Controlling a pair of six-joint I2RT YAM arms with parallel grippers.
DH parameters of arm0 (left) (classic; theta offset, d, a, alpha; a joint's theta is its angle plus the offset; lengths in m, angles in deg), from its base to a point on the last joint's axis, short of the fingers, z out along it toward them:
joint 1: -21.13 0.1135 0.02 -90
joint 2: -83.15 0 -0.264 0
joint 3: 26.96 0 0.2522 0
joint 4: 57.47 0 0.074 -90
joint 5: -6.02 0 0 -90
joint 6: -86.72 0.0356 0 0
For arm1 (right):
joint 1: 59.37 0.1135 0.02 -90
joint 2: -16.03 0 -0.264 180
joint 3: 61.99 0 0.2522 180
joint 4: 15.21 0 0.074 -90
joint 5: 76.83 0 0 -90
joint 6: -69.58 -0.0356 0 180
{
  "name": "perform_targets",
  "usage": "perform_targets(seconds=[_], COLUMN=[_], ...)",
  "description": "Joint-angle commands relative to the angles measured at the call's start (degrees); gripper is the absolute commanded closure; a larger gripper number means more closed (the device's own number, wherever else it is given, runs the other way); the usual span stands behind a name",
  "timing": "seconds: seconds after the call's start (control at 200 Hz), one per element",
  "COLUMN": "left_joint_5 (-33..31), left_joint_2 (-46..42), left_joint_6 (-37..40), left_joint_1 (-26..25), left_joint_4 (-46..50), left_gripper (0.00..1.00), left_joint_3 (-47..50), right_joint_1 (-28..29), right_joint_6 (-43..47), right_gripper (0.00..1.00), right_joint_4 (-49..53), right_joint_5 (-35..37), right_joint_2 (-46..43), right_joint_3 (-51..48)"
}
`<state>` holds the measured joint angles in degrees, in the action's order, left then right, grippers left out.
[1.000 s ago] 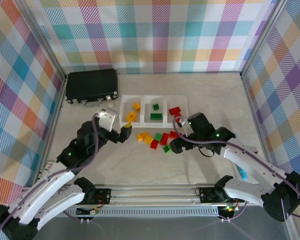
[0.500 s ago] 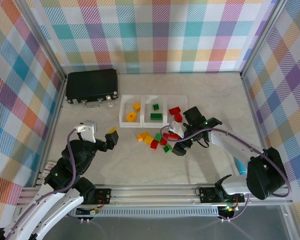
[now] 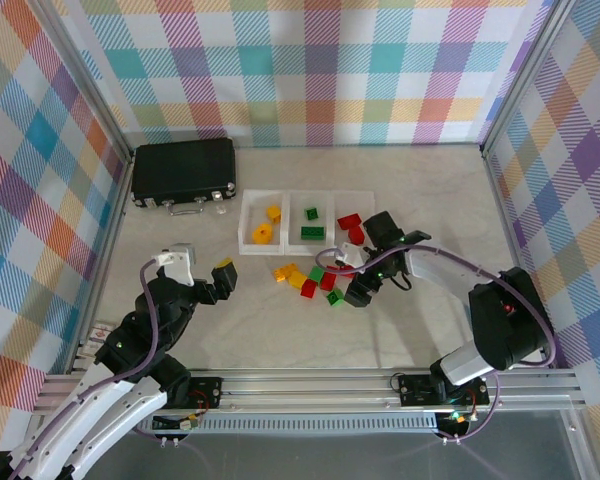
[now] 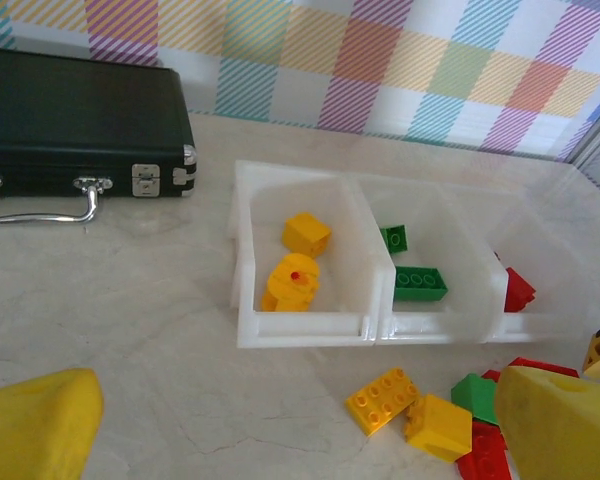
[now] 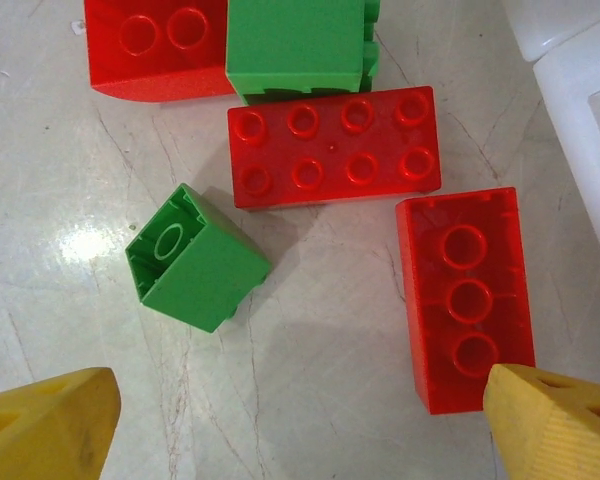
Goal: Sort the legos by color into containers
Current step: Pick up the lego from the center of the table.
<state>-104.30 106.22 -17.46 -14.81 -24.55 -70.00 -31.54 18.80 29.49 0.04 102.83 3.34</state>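
The picking step is in hand. The right claw [image 5: 300,425] is hanging spread wide and empty over the loose legos [image 3: 315,280] on the surface [image 3: 430,200]. One fingertip [image 5: 550,420] is sitting at the end of a three-stud red brick [image 5: 467,300], with a tipped green brick [image 5: 195,262] nearer the other. The left claw [image 3: 200,270] is hovering open and empty, left of the pile. Next, the right claw likely needs centring on one brick, closing, then carrying it to the matching tray of the containers [image 3: 287,222] just beyond the pile.
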Motion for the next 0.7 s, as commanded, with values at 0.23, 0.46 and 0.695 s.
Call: perform_targets(seconds=[0.23, 0.46, 0.695], left_joint_5=[-0.5, -3.1, -4.5], left_joint_2=[-1.0, -2.4, -3.9], left_joint_6=[-1.2, -2.6, -2.9], left_joint_1=[0.1, 0.1, 0.1], left_joint_4=[-0.1, 1.4, 2.5], left_gripper=[0.00, 0.00, 0.00], left_joint_3=[1.1, 0.5, 0.3], right_joint_1=[-1.6, -1.8, -1.8], right_joint_6=[4.4, 4.9, 6.2], right_gripper=[0.08, 0.11, 0.18], right_joint_4=[0.1, 1.3, -0.1], right_joint_5=[-0.8, 0.0, 1.9], right_joint_2=[8.1, 13.6, 16.2], right_joint_3=[6.6, 10.0, 10.3])
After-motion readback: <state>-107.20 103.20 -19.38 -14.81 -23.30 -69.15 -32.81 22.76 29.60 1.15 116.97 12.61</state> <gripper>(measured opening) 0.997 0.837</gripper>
